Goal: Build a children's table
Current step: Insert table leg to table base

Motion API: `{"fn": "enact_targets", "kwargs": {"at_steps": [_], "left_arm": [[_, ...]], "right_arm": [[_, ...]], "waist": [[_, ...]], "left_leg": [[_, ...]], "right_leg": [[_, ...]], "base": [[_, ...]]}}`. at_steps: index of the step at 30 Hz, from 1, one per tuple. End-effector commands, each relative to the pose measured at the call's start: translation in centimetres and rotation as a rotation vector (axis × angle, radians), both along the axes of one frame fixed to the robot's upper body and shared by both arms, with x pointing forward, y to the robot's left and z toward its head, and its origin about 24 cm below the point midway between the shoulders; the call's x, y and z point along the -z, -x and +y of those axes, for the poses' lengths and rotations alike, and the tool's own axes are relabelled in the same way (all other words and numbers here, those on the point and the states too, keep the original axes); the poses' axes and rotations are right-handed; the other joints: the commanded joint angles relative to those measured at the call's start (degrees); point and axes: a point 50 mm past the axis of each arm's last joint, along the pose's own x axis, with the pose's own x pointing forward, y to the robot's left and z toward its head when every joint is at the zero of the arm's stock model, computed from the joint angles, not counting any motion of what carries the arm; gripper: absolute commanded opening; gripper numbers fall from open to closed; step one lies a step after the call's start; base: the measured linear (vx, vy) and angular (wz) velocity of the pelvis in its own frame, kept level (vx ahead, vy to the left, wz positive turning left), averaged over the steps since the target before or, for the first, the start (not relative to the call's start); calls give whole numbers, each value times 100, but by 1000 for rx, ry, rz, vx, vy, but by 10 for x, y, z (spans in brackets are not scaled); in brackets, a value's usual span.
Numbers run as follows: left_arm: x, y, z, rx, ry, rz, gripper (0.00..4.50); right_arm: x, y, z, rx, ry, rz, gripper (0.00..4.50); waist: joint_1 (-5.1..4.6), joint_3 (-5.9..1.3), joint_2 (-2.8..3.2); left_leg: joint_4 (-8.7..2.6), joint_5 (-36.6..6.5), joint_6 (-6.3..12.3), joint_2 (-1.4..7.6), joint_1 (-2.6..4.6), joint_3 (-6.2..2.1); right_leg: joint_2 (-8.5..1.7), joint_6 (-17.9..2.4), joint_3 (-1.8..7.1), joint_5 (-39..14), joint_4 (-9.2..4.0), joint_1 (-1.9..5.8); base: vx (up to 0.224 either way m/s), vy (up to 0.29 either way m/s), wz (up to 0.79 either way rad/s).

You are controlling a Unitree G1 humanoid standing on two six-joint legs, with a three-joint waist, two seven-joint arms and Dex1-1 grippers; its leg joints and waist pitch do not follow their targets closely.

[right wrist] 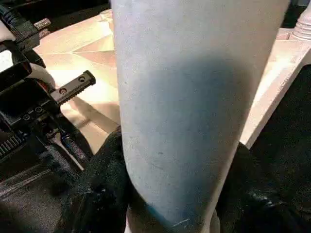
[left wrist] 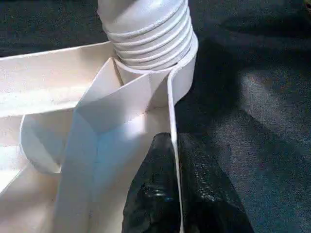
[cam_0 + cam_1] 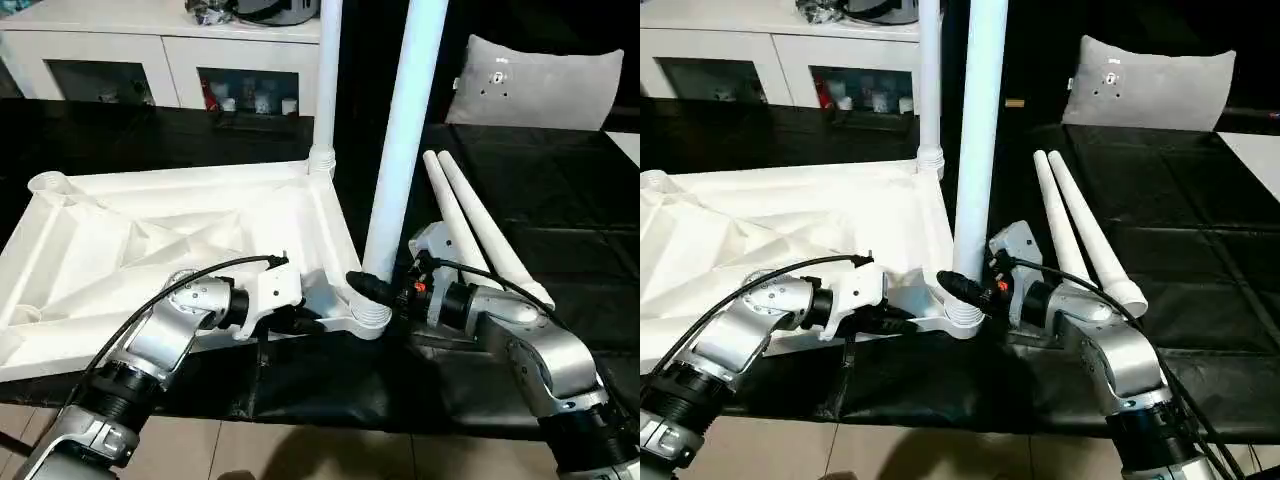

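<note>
The children's table top (image 3: 130, 250) lies upside down on a black surface, ribs up. One white leg (image 3: 326, 80) stands in its far right corner socket. A second leg (image 3: 405, 140) stands upright in the near right socket, its threaded end (image 2: 146, 29) partly showing above the socket. My right gripper (image 3: 372, 288) is shut on this leg just above the socket, with a black finger (image 1: 97, 194) on each side. My left gripper (image 3: 305, 322) is shut on the top's thin near rim (image 2: 173, 121), close to that corner. Two loose legs (image 3: 480, 230) lie side by side to the right.
A white cabinet with glass doors (image 3: 150, 60) stands behind the work. A grey cushion (image 3: 540, 85) leans at the back right. The black surface ends near me, with pale floor (image 3: 300, 450) below its front edge.
</note>
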Motion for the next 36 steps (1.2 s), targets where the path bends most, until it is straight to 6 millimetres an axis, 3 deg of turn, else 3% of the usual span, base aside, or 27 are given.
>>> {"fn": "enact_targets", "kwargs": {"at_steps": [1, 9, 10, 12, 18, 20, 21, 28, 36], "left_arm": [[6, 5, -6, 43, -29, 17, 0], [4, -1, -5, -14, -1, 7, 0], [4, -1, -5, -19, 7, 8, 0], [3, -2, -6, -25, 17, 7, 0], [2, -4, -7, -36, 25, 3, 0], [3, -4, -7, -38, 23, 1, 0], [3, -4, -7, -38, 20, 1, 0], [4, -4, -4, -24, -3, -3, 0], [3, -6, -3, -1, -22, -8, 0]], "right_arm": [[15, 3, -6, 22, 38, 67, 190], [29, 11, -14, 93, -146, 115, 190], [33, 13, -16, 112, -181, 123, 190], [39, 16, -17, 136, -223, 129, 190], [53, 28, -15, 150, -260, 129, 190], [57, 31, -16, 143, -225, 113, 190], [60, 33, -17, 135, -172, 95, 190], [66, 32, -21, 53, 42, 38, 189], [70, 29, -12, -77, 125, 84, 189]], "waist": [[-6, -323, 1], [8, -325, 14], [7, -325, 44], [8, -322, 30], [9, -318, 45], [3, -313, 45], [5, -313, 77], [-16, -309, 52], [-62, -308, 40]], "left_leg": [[-402, -895, 69, 46, -56, 93], [-413, -997, 97, 53, -54, 89], [-412, -1040, 95, 53, -55, 88], [-415, -1120, 103, 54, -49, 90], [-435, -1174, 126, 58, -57, 81], [-440, -1172, 150, 54, -63, 81], [-442, -1205, 145, 54, -63, 79], [-450, -1219, 158, 48, -64, 80], [-488, -1703, 123, 63, -27, 56]], "right_leg": [[-287, -952, 258, -1111, -483, 336], [-290, -972, 252, -1157, -500, 321], [-301, -982, 253, -1189, -506, 314], [-304, -981, 251, -1292, -524, 310], [-303, -926, 246, -1421, -541, 304], [-296, -904, 243, -1469, -547, 304], [-301, -879, 242, -1558, -554, 304], [-284, -794, 241, -1660, -575, 309], [-289, -681, 241, -2137, -630, 261]], "base": [[0, 0, 0], [0, 0, 0], [0, 0, 0], [0, 0, 0], [0, 0, 0], [0, 0, 0], [0, 0, 0], [0, 0, 0], [0, 0, 0]]}}
